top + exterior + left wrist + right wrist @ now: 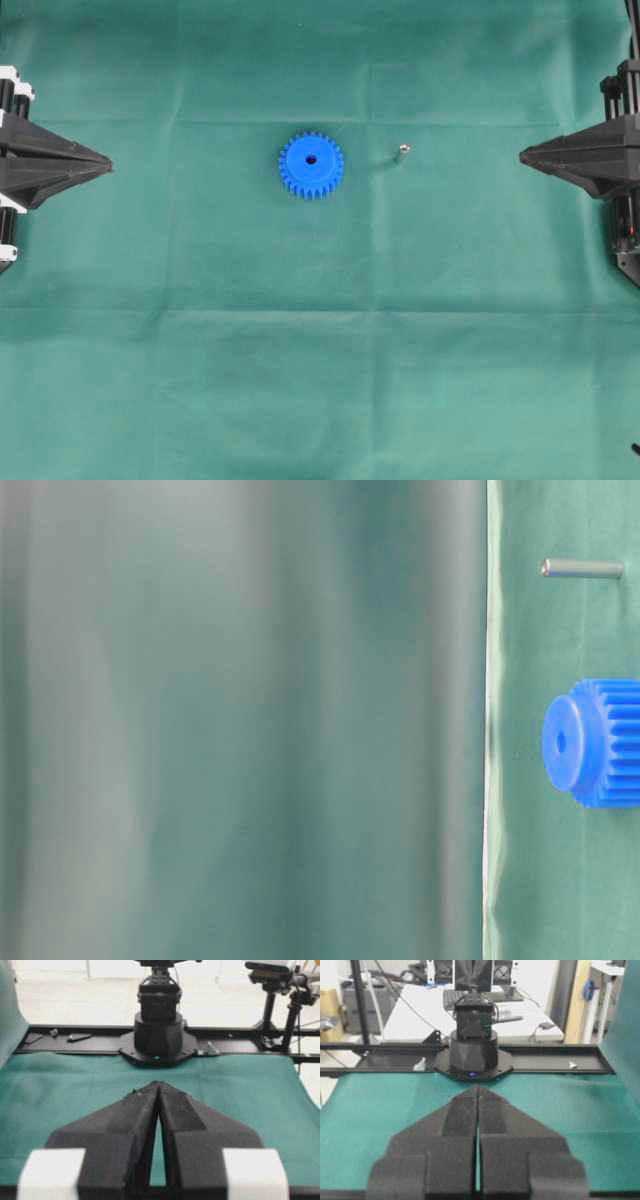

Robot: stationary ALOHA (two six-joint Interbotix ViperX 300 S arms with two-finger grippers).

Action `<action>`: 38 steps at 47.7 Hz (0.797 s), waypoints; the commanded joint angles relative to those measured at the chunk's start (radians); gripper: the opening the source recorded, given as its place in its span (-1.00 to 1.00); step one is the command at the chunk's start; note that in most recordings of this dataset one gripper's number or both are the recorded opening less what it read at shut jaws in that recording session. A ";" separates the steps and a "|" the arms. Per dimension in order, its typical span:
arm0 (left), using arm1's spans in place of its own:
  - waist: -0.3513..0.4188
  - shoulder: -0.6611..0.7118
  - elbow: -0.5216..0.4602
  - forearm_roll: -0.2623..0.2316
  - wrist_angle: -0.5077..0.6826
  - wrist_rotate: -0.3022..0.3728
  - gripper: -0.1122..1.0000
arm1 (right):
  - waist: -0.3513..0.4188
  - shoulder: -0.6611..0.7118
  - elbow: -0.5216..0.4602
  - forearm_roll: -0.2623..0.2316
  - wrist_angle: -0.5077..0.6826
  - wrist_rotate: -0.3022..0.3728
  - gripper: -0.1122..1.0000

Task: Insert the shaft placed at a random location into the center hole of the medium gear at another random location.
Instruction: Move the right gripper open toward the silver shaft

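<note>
On the green-draped bench (320, 400), both grippers, left gripper (108, 160) and right gripper (522, 155), have jaws pressed together, empty. Mid-bench lies the medium gear (311, 165), center hole (311, 159) upward; near its right the shaft (403, 152), liable to topple if nudged.

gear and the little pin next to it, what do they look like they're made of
The medium gear: probably moulded plastic, judging by its uniform bright blue colour and matte, glare-free faces. The shaft: likely metal, silver-grey with a bright highlight along its length. The cloth under them looks like a matte green fabric with fold creases.
</note>
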State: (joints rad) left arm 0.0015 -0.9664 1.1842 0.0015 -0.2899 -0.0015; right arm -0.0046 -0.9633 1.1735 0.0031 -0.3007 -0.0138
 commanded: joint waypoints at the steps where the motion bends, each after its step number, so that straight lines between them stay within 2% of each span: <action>1: -0.002 0.003 -0.032 0.009 -0.002 -0.009 -0.80 | -0.005 0.009 -0.015 -0.006 0.003 0.002 -0.78; 14: 0.000 0.003 -0.034 0.011 0.002 -0.006 -0.80 | -0.018 0.058 -0.014 -0.006 -0.003 -0.006 -0.78; 27: 0.012 0.003 -0.032 0.011 0.008 -0.006 -0.80 | -0.066 0.143 -0.003 -0.006 -0.044 -0.006 -0.76; 32: 0.012 0.003 -0.032 0.011 0.009 -0.008 -0.80 | -0.091 0.198 0.000 -0.006 -0.071 -0.006 -0.42; 38: 0.011 0.005 -0.032 0.011 0.008 -0.008 -0.80 | -0.126 0.293 0.000 -0.006 -0.106 -0.015 0.25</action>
State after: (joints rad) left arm 0.0123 -0.9664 1.1766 0.0092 -0.2777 -0.0077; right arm -0.1120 -0.7164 1.1842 -0.0015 -0.3774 -0.0153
